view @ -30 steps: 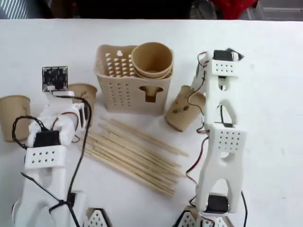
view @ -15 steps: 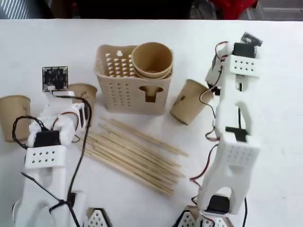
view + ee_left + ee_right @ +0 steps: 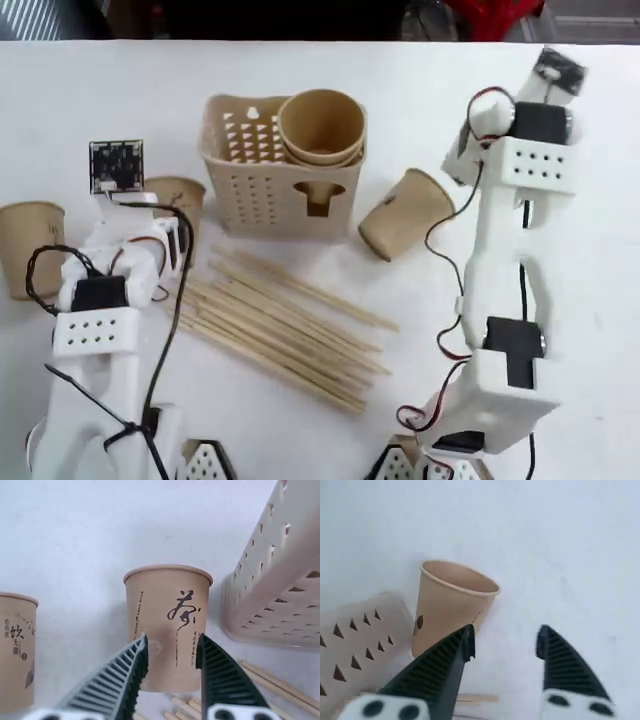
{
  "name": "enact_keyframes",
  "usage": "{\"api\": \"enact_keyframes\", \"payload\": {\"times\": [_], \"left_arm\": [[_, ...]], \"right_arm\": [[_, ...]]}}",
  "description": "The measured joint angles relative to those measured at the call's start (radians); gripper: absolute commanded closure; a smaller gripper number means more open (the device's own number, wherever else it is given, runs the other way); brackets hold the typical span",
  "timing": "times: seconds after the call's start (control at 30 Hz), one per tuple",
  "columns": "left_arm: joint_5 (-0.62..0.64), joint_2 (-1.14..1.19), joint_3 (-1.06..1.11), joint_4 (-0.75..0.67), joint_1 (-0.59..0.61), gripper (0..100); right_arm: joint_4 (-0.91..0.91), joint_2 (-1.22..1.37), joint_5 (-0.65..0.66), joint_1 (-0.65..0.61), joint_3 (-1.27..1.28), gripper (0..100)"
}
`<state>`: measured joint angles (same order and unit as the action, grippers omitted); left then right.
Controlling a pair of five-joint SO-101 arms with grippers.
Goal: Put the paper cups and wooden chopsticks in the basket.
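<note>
Since swinging out over the last second, hangs well right of the basket (image 3: 270,190) now: talking of the right gripper (image 3: 506,632), released, clutching nothing. Notice the tipped paper cup (image 3: 405,213) shifted too, a touch farther right of the basket than before. No change from the left gripper (image 3: 172,639) left of the basket; spread slightly, tips just short of a cup (image 3: 168,610) lying on its side, clamping nothing. Underneath, plain white table (image 3: 600,300), running back to a dark strip of room (image 3: 300,18) behind the basket. Now for directions. See the wooden chopsticks (image 3: 290,325) fanned in front of the basket, long axes slanting from its left front corner nearward and rightward. Note the tipped paper cup set aslant, rim end pointing up and away from the basket. Count nested cups (image 3: 322,125) rim-up inside the basket's right end, plus another cup (image 3: 30,245) lying on its side far left of it.
</note>
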<state>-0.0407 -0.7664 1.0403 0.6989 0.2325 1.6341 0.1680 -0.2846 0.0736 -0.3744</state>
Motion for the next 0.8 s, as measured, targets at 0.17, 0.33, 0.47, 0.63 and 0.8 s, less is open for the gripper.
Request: {"api": "enact_keyframes", "payload": {"times": [0.17, 0.33, 0.47, 0.63, 0.8], "left_arm": [[0.0, 0.0, 0.0, 0.0, 0.0, 83], [0.0, 0.0, 0.0, 0.0, 0.0, 83], [0.0, 0.0, 0.0, 0.0, 0.0, 83], [0.0, 0.0, 0.0, 0.0, 0.0, 83], [0.0, 0.0, 0.0, 0.0, 0.0, 83]], "right_arm": [[-0.008, 0.048, 0.509, -0.103, 0.017, 81.7], [-0.009, 0.097, 0.801, -0.115, 0.018, 73.1], [-0.028, 0.167, 0.875, -0.117, 0.018, 73.7], [-0.058, 0.255, 0.899, -0.115, -0.002, 73.7], [-0.058, 0.295, 0.904, -0.121, -0.04, 80.7]]}}
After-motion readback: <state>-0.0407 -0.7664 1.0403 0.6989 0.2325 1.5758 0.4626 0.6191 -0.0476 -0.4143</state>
